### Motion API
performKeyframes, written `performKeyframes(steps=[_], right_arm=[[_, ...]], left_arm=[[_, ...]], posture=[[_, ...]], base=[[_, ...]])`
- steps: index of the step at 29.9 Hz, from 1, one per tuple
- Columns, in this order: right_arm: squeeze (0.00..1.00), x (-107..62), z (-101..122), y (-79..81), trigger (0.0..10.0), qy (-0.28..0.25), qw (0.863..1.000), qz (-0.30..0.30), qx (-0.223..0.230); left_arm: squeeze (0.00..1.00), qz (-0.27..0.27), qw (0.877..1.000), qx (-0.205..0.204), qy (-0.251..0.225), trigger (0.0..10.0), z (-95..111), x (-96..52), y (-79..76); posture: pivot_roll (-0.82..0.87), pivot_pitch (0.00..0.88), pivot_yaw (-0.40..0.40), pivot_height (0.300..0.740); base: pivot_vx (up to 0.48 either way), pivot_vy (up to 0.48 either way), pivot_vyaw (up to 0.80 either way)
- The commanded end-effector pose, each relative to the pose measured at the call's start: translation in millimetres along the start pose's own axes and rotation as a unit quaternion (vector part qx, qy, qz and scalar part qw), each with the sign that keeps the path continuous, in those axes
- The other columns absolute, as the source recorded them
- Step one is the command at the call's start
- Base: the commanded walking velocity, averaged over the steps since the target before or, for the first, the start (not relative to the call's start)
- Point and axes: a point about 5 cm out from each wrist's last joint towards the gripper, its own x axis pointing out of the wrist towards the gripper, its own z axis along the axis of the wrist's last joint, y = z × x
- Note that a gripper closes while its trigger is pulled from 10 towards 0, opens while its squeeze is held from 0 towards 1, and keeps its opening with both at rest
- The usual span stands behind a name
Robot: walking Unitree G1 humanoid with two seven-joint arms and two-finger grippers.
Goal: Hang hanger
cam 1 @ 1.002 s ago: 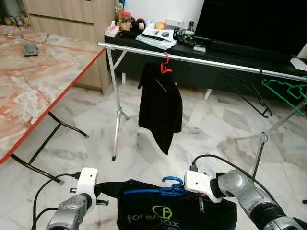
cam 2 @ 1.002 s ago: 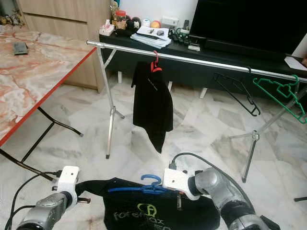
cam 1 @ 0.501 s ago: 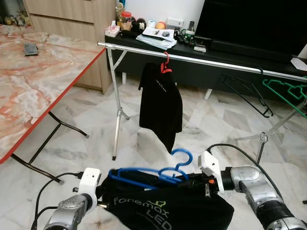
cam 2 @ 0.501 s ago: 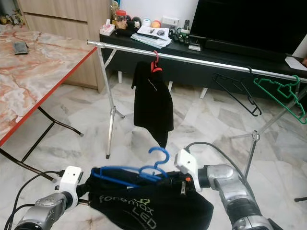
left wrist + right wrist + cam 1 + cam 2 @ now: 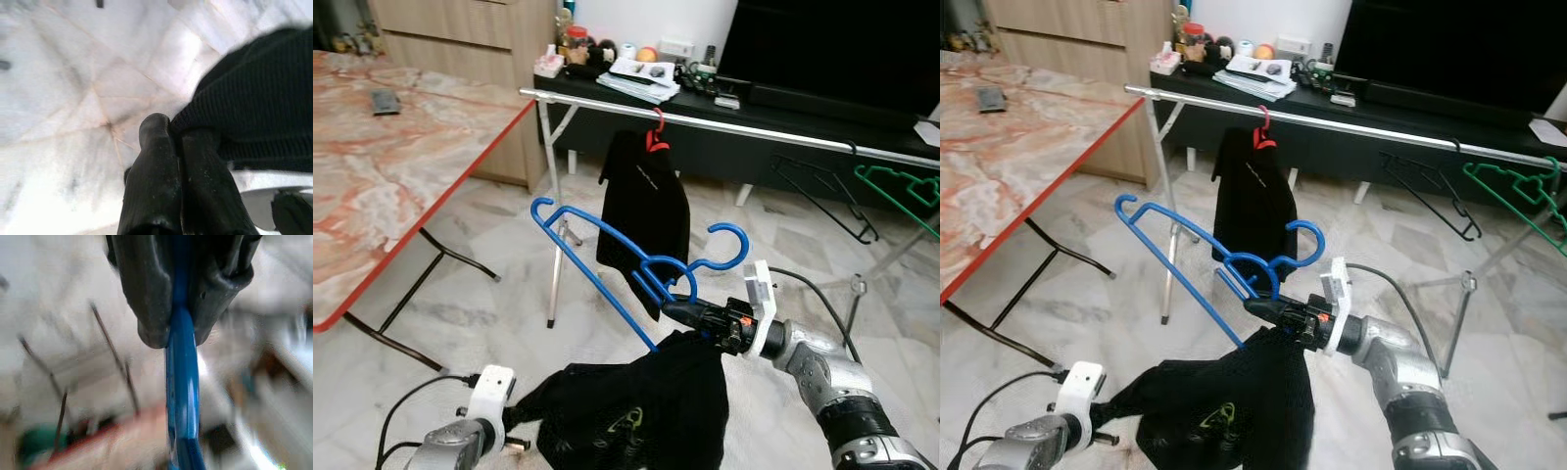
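Blue hanger [image 5: 636, 264] raised before clothes rail [image 5: 724, 125], tilted | right gripper [image 5: 680, 311] fingers clamped on its neck | black garment [image 5: 636, 411] dangling below, corner pinched by left gripper [image 5: 176, 147]

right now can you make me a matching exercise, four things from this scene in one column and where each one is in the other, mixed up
Things
1. blue plastic hanger
2. green wire hanger
3. black shirt on the red hanger
4. small dark phone-like object

Places
A. lying on the marble-pattern table with the red edge
B. clamped in the right gripper, tilted up above the floor
C. hanging near the left end of the silver rail
D. hanging at the right end of the rail, beside a black wire hanger

Pairs: 1-B, 2-D, 3-C, 4-A
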Motion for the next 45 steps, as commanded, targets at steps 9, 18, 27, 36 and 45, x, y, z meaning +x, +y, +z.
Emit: performKeyframes(steps=[9, 18, 27, 36, 45], right_arm=[[0.00, -13.3, 6, -28.9, 10.0, -0.008, 0.973, -0.222, -0.061], [0.00, -13.2, -12, -39.3, 10.0, -0.153, 0.862, -0.483, -0.012], [0.00, -3.4, -46, -34.2, 10.0, -0.036, 0.819, -0.569, -0.066], [0.00, -25.7, -63, -39.7, 10.0, -0.234, 0.711, -0.619, 0.237], [0.00, 1.3, -4, -35.6, 10.0, -0.513, 0.759, -0.228, 0.329]], left_arm=[[0.00, 0.014, 1.000, 0.002, -0.006, 0.0, 0, -2.1, 4.7], [0.00, -0.101, 0.987, 0.006, -0.122, 0.0, 38, -11.7, -21.8], [0.00, -0.226, 0.954, 0.001, -0.198, 0.0, 73, -28.0, -53.4], [0.00, -0.372, 0.894, -0.010, -0.248, 0.0, 95, -60.0, -88.0], [0.00, -0.418, 0.877, 0.002, -0.237, 0.0, 97, -70.5, -101.1]], posture=[[0.14, 0.077, -0.131, 0.740], [0.16, 0.083, -0.127, 0.740], [0.17, 0.082, -0.127, 0.740], [0.19, 0.084, -0.127, 0.740], [0.20, 0.074, -0.115, 0.740]], base=[[0.000, 0.000, 0.00], [0.000, 0.000, 0.00], [0.000, 0.000, 0.00], [0.000, 0.000, 0.00], [0.000, 0.000, 0.00]])
